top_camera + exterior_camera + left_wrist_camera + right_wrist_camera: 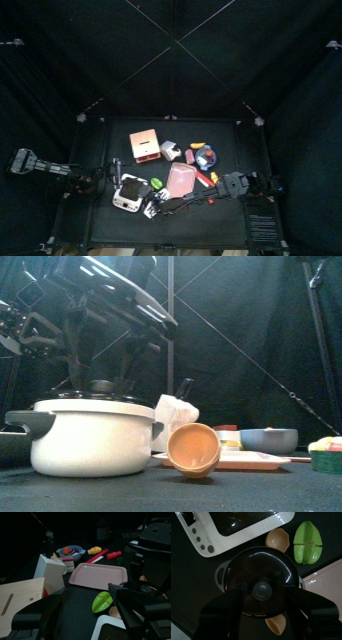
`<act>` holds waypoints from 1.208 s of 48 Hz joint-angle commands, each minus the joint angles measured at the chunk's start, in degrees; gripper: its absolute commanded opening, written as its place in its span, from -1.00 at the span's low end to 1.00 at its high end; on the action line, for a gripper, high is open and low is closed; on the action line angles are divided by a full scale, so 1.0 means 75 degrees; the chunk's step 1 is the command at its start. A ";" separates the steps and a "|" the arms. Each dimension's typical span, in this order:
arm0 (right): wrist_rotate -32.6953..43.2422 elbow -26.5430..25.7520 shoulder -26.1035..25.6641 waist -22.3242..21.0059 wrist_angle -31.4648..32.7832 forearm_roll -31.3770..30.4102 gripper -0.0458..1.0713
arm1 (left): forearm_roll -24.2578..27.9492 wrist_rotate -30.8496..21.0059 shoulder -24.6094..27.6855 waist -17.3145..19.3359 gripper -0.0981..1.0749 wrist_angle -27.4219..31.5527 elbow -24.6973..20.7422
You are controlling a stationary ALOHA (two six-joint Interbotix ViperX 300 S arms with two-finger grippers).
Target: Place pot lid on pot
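Note:
The white pot [94, 444] stands at the table's front left, with the dark glass pot lid [271, 564] lying flat on its rim. The lid's knob [261, 590] points up. In the right wrist view my right gripper [263, 591] hangs straight over the lid, open, with one jaw on each side of the knob and a gap to it on both sides. The lid [96, 406] sits level on the pot. My left gripper [83, 601] is open and holds nothing, off to the left of the pot near the wooden board [17, 602].
A white toy cooktop, a small orange bowl [278, 539] and a green leaf-shaped piece [308, 543] lie close to the pot. The pink tray [100, 576], a blue bowl [70, 550], a white box [50, 572] and red and yellow toy foods lie beyond.

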 commanded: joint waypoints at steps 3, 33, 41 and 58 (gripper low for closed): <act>-0.0012 -0.0152 -0.0258 0.0000 -0.0012 -0.0023 0.65 | -0.0012 0.0000 0.0012 0.0012 0.86 -0.0023 -0.0082; -0.0012 -0.0176 -0.0797 0.0012 0.0270 -0.0645 0.65 | -0.0012 0.0000 0.0012 0.0000 0.85 -0.0023 -0.0105; -0.0012 0.0281 -0.1301 -0.0047 0.0645 -0.0855 0.65 | 0.0000 0.0000 0.0012 -0.0012 0.86 -0.0023 -0.0105; 0.0270 0.2004 -0.2695 -0.0047 0.0844 -0.1055 0.65 | -0.0012 0.0000 0.0012 -0.0023 0.86 -0.0023 -0.0129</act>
